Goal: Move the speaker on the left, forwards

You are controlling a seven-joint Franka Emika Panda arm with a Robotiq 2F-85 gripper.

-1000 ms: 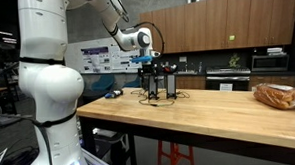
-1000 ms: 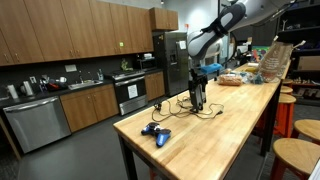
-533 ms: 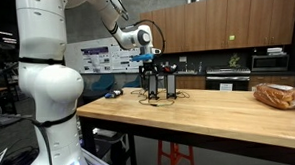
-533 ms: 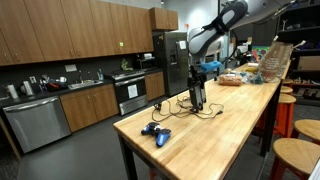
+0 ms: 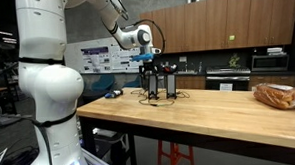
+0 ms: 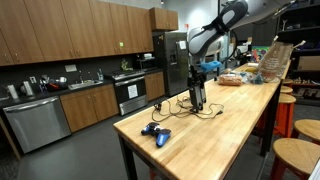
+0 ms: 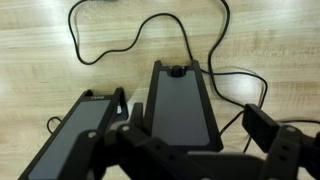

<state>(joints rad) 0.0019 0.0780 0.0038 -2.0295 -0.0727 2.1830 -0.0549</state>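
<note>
On the wooden counter (image 7: 40, 50), fingers (image 7: 270, 135) spread wide astride the speaker (image 7: 180, 105), holding nothing, twin (image 7: 75, 135) alongside.

Tall slim black speaker (image 7: 180, 105), upright

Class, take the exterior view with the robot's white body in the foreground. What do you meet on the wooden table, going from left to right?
Blue game controller → pair of black tower speakers → bag of bread.
</note>
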